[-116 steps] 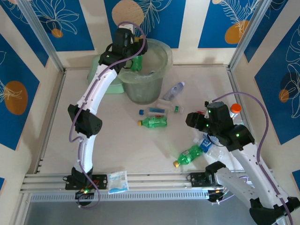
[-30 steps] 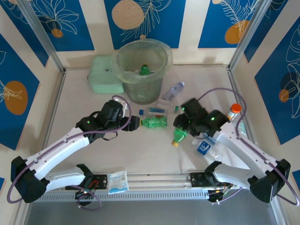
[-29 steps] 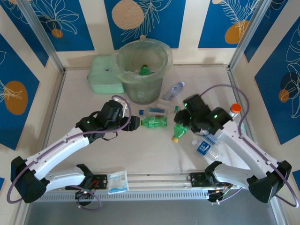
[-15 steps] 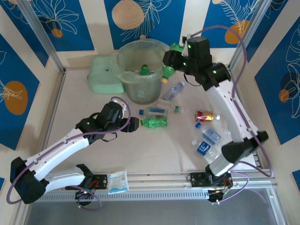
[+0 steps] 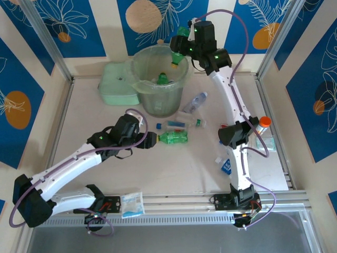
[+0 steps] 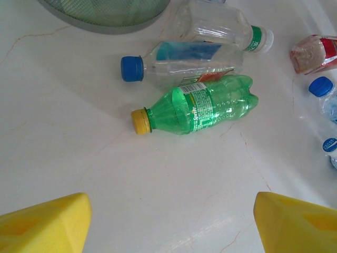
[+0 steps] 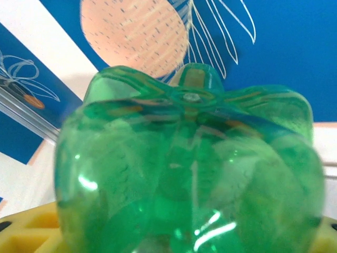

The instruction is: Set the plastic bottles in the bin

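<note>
**Top view:** The right gripper [image 5: 181,48] hangs over the 2 o'clock rim of the bin [image 5: 158,103]. It is clamped on a green bottle [image 5: 178,55], which tilts with its yellow cap down toward the bin's mouth. The bin stands at 12 o'clock on the counter [image 5: 105,153], with a mint box [image 5: 116,89] just beside it at its 9 o'clock. An inner bottle [image 5: 163,79], also green, lies inside the bin.

The left gripper [image 5: 151,139] sits low near the middle of the counter with its jaws apart, holding nothing. The Sprite bottle [image 5: 174,137] lies on its side just at the gripper's 3 o'clock, cap toward it. From here I cannot tell whether they touch.

**Left wrist:** The yellow pads [image 6: 42,224] show at 7 and 5 o'clock, set wide, with bare counter between them. The Sprite bottle [image 6: 202,110] lies across the middle, clear of both pads. Its body is green, its label is green and white, and its yellow cap points to 9 o'clock. At its 12 o'clock, touching it, lies a clear blue-cap bottle [image 6: 184,58]. Beyond that lies a clear white-cap bottle [image 6: 221,26] with a green band.

**Right wrist:** The ribbed base of the green bottle [image 7: 184,168] sits close to the lens, glossy and translucent. Yellow pads [image 7: 26,232] press in at 7 and 5 o'clock.
</note>
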`<move>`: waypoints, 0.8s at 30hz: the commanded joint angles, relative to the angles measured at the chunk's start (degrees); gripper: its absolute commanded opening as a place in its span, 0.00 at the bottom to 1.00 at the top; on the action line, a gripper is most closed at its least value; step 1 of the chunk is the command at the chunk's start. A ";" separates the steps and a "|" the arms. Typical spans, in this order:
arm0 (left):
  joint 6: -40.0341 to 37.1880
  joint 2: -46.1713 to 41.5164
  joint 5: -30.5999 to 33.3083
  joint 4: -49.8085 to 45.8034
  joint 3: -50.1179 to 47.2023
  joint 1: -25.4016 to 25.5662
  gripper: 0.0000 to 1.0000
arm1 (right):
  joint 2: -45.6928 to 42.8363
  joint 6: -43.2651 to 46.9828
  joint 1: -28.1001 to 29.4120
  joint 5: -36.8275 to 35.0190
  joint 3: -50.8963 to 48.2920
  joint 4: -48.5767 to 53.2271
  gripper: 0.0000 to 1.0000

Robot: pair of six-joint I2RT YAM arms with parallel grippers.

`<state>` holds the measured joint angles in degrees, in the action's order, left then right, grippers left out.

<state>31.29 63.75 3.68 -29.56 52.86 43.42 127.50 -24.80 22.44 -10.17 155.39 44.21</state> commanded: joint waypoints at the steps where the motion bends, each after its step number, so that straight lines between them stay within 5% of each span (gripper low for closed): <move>1: 0.76 0.32 0.62 -0.08 -0.56 0.40 0.81 | 0.38 1.05 -0.29 1.78 0.07 1.37 0.65; 7: 0.53 0.85 0.63 0.01 -0.57 0.42 0.81 | -0.13 1.84 0.15 1.35 -2.27 0.91 0.75; 18: -1.49 2.92 -0.30 1.73 0.77 0.87 0.82 | -6.86 0.79 0.49 -1.23 -2.74 2.77 0.78; 24: -7.92 7.09 1.94 2.38 4.17 4.52 0.84 | -22.33 -1.33 1.03 -5.55 -22.39 1.44 0.78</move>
<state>27.73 69.19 4.05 -28.36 53.98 46.35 113.45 -24.71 22.87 -12.71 139.28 46.11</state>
